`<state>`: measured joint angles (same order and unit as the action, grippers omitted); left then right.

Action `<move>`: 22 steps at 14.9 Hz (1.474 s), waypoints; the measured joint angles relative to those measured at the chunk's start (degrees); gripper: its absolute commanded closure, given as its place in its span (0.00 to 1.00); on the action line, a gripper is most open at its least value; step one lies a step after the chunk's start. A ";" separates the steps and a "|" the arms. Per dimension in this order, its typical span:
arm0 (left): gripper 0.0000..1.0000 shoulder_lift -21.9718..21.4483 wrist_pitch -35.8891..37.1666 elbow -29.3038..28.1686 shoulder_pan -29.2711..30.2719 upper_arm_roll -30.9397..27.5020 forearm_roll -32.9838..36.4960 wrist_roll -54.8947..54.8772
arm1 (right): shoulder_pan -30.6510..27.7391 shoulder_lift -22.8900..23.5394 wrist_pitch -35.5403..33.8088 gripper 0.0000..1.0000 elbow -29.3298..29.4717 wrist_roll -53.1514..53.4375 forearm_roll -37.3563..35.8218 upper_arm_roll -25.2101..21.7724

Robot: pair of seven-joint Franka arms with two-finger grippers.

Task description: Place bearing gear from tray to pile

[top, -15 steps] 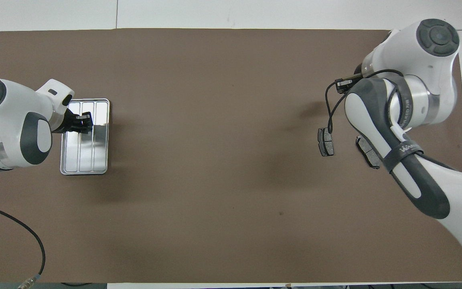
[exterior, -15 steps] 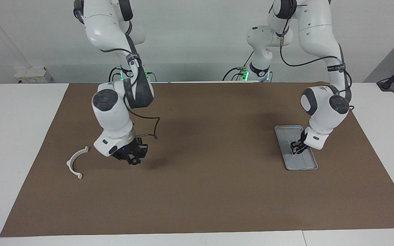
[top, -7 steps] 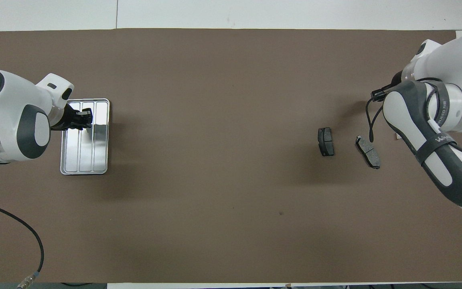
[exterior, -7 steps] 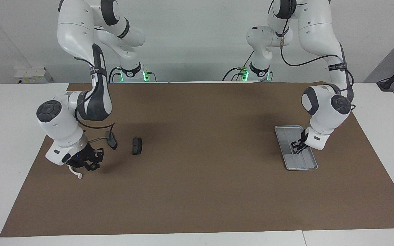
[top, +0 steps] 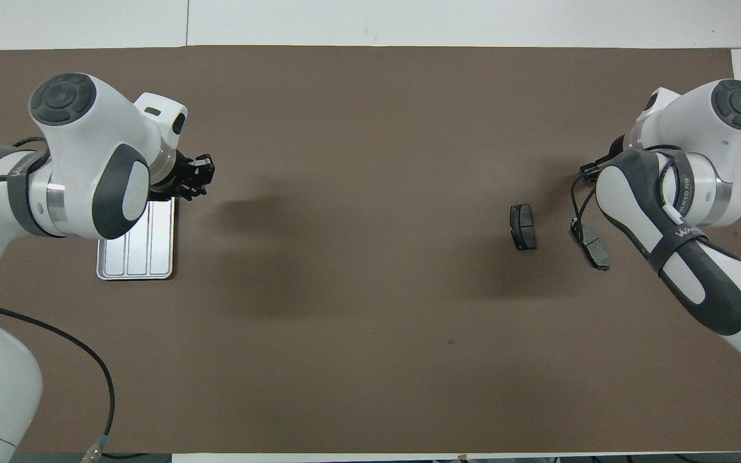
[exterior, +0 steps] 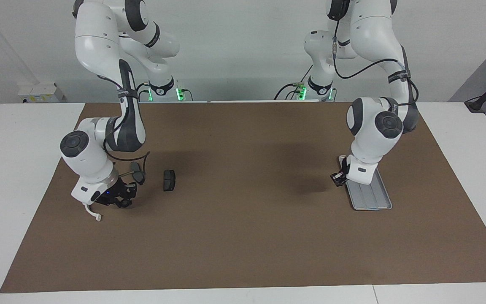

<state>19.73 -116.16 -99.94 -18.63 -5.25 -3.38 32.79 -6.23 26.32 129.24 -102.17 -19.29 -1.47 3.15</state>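
Brown matting covers the desk (exterior: 243, 253). Left gripper (exterior: 338, 177) – jaws pinching a small dark part – hangs off the tray's (exterior: 376, 202) nine-o'clock edge in the facing view. Right gripper (exterior: 118, 198), jaws unreadable, sits low beside the white half-ring bracket (exterior: 93, 213) and two brake pads (exterior: 169, 180).

- Both arms have glossy white shells with rounded, bulbous joints.
- Dark grey round caps sit on the joint ends, each with a faint ring pattern on its face.
- Dark grey panels run along the forearm segments, and a grey band with small white lettering wraps each forearm.
- Thin black cables loop loosely outside each arm, from the upper links down to the wrists.
- The arm bases show green indicator lights, with black cables plugged in beside them.
- The left gripper (exterior: 338, 178) and the right gripper (exterior: 118, 198) are black and angular, each mounted under a white wrist block.
- A small blue light glows on the right wrist.
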 measured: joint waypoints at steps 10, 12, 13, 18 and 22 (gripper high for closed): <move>0.87 0.85 2.86 5.25 -16.39 0.42 -0.97 22.97 | 0.09 -0.22 0.29 0.00 -1.65 0.43 0.01 0.02; 0.87 1.48 0.74 5.29 -19.75 0.45 -1.40 26.76 | 0.47 -1.09 0.29 0.00 -1.22 1.06 0.01 0.09; 0.87 2.31 -0.36 5.43 -21.08 0.50 -1.43 28.70 | 0.73 -1.82 0.29 0.00 -0.87 1.58 0.01 0.12; 0.87 7.78 -3.43 8.76 -25.32 0.56 -2.37 32.33 | 1.73 -3.93 -1.18 0.00 1.95 2.25 0.01 0.19; 0.87 8.82 -6.07 8.82 -25.46 0.42 -2.69 32.93 | 1.73 -3.84 -1.18 0.00 1.99 2.25 0.01 0.18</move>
<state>28.55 -122.23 -91.12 -44.09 -4.83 -6.06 65.72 -4.50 22.49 128.06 -100.18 -17.04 -1.45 3.33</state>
